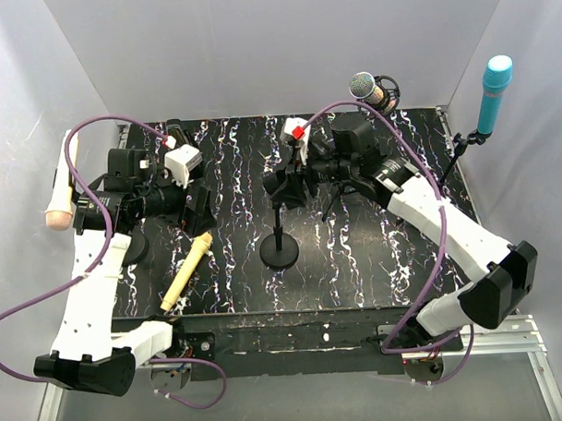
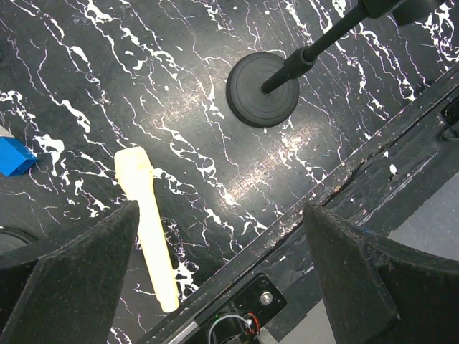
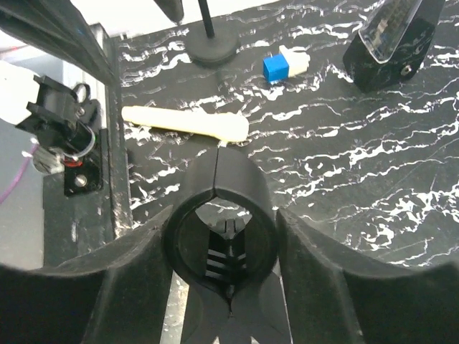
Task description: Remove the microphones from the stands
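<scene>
A cream microphone (image 1: 188,272) lies flat on the black marbled table, near its front left edge, apart from the stand. It also shows in the left wrist view (image 2: 147,215) and the right wrist view (image 3: 190,123). The black stand (image 1: 281,250) rises mid-table from a round base (image 2: 262,89). Its ring clip (image 3: 224,172) is empty. My right gripper (image 1: 284,178) is at the stand's top, and its fingers (image 3: 143,265) press both sides of the clip. My left gripper (image 1: 202,209) hangs wide open above the table, to the upper right of the microphone, holding nothing (image 2: 221,215).
A blue and white block (image 3: 283,66) lies at the back left. A pink-headed microphone (image 1: 59,195) stands at the left edge on a second stand (image 3: 211,49). A grey microphone (image 1: 369,89) and a blue one (image 1: 494,88) are at the back right. The table's front edge (image 2: 344,179) is close.
</scene>
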